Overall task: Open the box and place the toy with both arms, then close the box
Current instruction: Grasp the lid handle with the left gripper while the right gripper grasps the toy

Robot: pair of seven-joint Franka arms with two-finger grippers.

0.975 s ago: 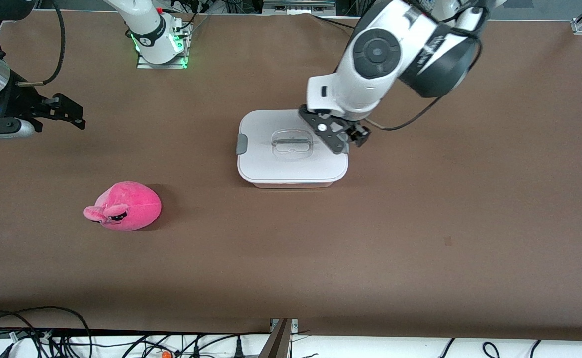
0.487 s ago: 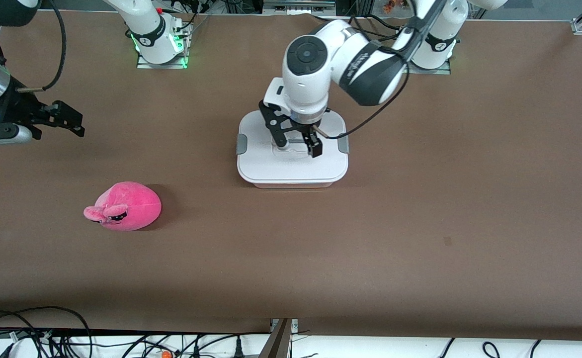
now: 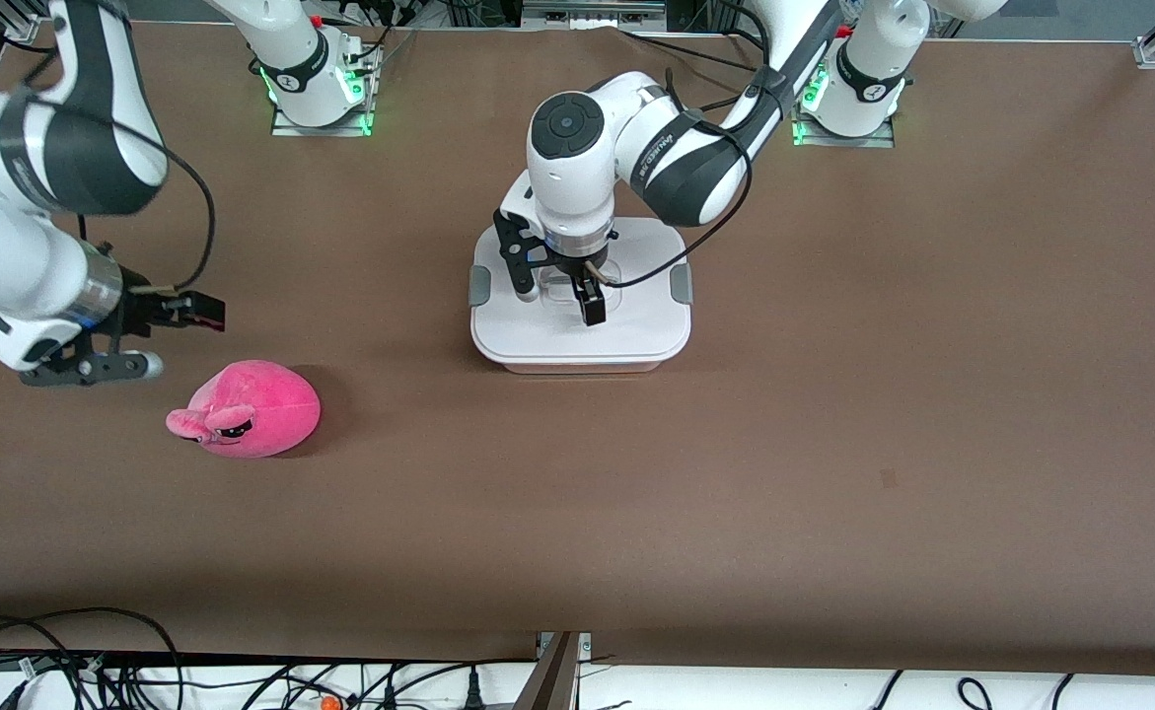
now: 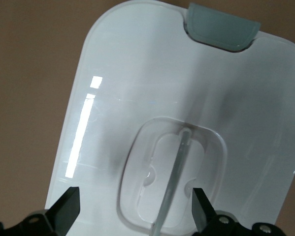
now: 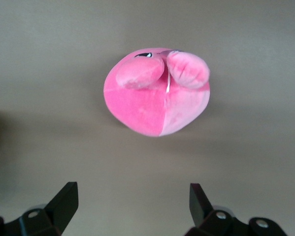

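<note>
The left hand (image 3: 557,296), fingers apart, hangs over the box (image 3: 636,335) at mid-bench, straddling its lid handle (image 4: 174,179), whose bar runs 12-to-6 in the left wrist view. The right hand (image 3: 148,340), fingers apart, hovers high above the table, still short of the toy (image 3: 247,409).

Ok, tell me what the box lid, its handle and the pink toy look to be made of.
Box lid: smooth glossy white plastic, judging by the sharp light streak on it. Its handle: clear, probably hard plastic, as the recess shows through. Side clip: matte grey, maybe softer plastic. Toy: soft plush fabric, fuzzy with a stitched seam.
</note>
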